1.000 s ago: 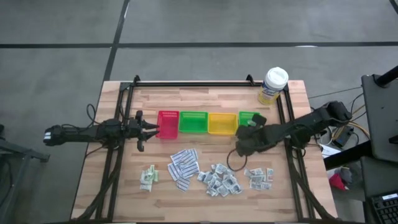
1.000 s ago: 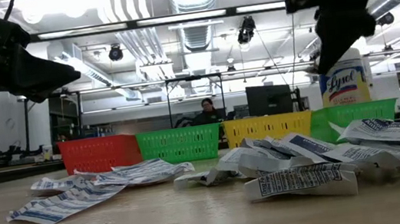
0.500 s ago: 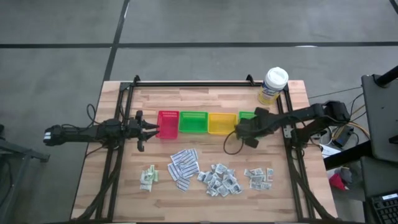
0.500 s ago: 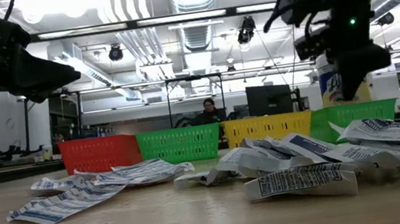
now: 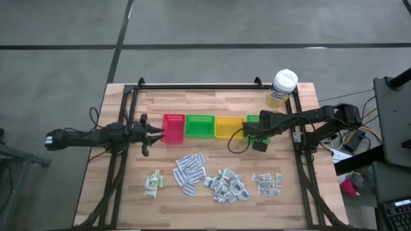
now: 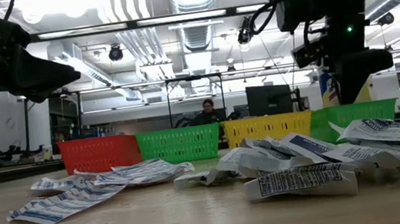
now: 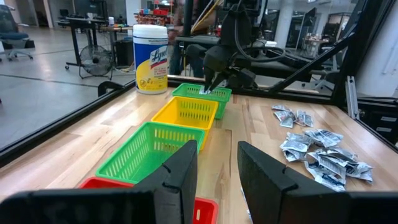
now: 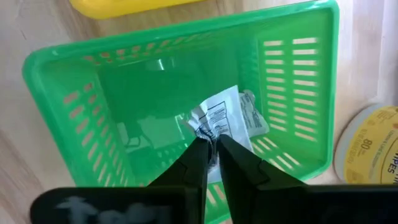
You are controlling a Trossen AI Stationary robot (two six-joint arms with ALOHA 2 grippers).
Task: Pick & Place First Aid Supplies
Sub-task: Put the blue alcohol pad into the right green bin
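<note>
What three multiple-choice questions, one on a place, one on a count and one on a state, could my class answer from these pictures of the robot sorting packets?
1. Where is the right gripper?
A. Over the red tray
B. Over the rightmost green tray
C. Beside the tub

2. How many trays stand in the row?
A. Three
B. Four
C. Six

3. What are the right gripper's fingers doing?
A. Pinching a packet
B. Spread wide and empty
C. Gripping the tub's lid

Answers:
1. B, the right wrist view looks straight into that tray.
2. B, the left wrist view shows red, green, yellow, green.
3. A, the fingertips close on the white packet.
</note>
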